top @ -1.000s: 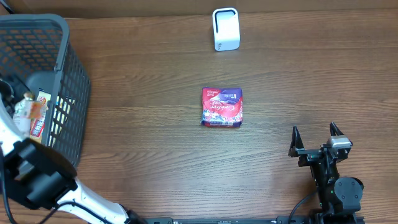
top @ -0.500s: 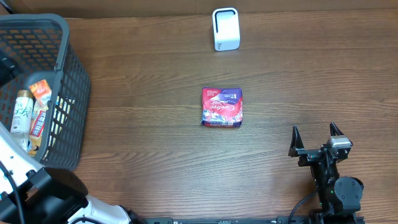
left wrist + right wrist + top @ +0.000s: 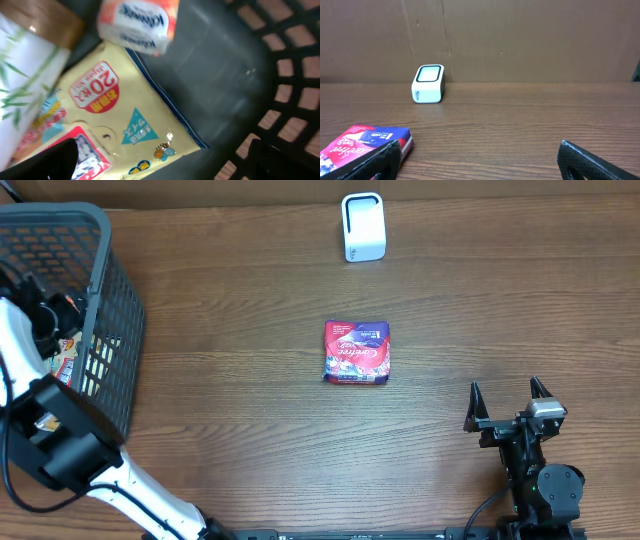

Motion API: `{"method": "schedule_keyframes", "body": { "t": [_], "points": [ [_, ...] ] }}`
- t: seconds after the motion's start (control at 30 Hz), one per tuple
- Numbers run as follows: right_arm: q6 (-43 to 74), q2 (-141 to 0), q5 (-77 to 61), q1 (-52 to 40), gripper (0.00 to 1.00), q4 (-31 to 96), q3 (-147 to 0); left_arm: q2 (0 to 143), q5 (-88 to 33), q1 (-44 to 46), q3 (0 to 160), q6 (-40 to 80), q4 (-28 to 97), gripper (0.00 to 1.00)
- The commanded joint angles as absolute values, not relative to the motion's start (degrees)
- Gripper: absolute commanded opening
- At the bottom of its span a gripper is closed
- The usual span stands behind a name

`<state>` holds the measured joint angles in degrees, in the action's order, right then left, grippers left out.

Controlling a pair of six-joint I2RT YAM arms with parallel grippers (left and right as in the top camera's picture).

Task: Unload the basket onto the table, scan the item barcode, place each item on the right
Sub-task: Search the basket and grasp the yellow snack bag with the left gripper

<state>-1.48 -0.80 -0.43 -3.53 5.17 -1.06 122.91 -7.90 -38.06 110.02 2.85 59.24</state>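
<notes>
The left claw (image 3: 162, 159) has just spread wide inside the basket (image 3: 104, 225), ready to grasp an item there. The right claw (image 3: 507, 402) is waiting, spread too. The red pack (image 3: 357, 352) is lying in the middle of the surface (image 3: 250, 430), probably next for the scanner (image 3: 363, 226).

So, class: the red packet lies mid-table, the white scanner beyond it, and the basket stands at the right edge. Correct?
No: the basket stands at the left edge, as the overhead view shows. The packet and scanner are as stated.
</notes>
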Motion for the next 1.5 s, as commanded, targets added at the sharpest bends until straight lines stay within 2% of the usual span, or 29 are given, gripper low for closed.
{"method": "schedule_keyframes", "body": {
  "t": [0.0,0.27,0.33,0.43,0.67,1.03,1.13,1.2,1.27,1.3,1.33,1.37,1.4,1.47],
  "points": [
    [-1.6,-0.2,-0.1,-4.0,1.00,4.8,-0.4,125.1,0.0,-37.3,109.8,1.6,64.2,1.00],
    [-1.6,-0.2,-0.1,-4.0,1.00,4.8,-0.4,127.4,3.8,-37.4,107.2,-0.2,69.5,0.90],
    [-1.6,-0.2,-0.1,-4.0,1.00,4.8,-0.4,127.4,7.6,-37.4,106.4,-0.2,69.4,0.91],
    [-1.6,-0.2,-0.1,-4.0,1.00,4.8,-0.4,127.4,11.3,-37.5,106.2,-0.2,68.4,1.00],
    [-1.6,-0.2,-0.1,-4.0,1.00,4.8,-0.4,127.4,14.4,-37.4,106.2,-0.7,64.3,1.00],
    [-1.6,-0.2,-0.1,-4.0,1.00,4.8,-0.4,130.8,12.3,-37.4,106.1,-1.8,64.8,1.00],
    [-1.6,-0.2,-0.1,-4.0,1.00,4.8,-0.4,132.5,10.4,-37.4,106.1,-1.7,65.6,0.96],
    [-1.6,-0.2,-0.1,-4.0,1.00,4.8,-0.4,133.5,9.8,-37.4,106.1,-1.8,66.3,0.89],
    [-1.6,-0.2,-0.1,-4.0,1.00,4.8,-0.4,134.0,9.3,-37.4,106.1,-1.7,67.1,0.74],
    [-1.6,-0.2,-0.1,-4.0,1.00,4.8,-0.4,134.0,9.4,-37.4,106.1,-1.8,67.4,0.57],
    [-1.6,-0.2,-0.1,-4.0,1.00,4.8,-0.4,134.0,9.4,-37.4,106.2,-1.7,67.5,0.28],
    [-1.6,-0.2,-0.1,-4.0,1.00,4.8,-0.4,134.0,9.4,-37.4,106.4,-1.7,67.8,0.15],
    [-1.6,-0.2,-0.1,-4.0,1.00,4.8,-0.4,134.0,9.4,-37.4,106.6,-1.6,68.2,0.06],
    [-1.6,-0.2,-0.1,-4.0,1.00,4.8,-0.4,134.0,9.3,-37.4,107.1,-1.0,68.9,0.04]
  ]
}}
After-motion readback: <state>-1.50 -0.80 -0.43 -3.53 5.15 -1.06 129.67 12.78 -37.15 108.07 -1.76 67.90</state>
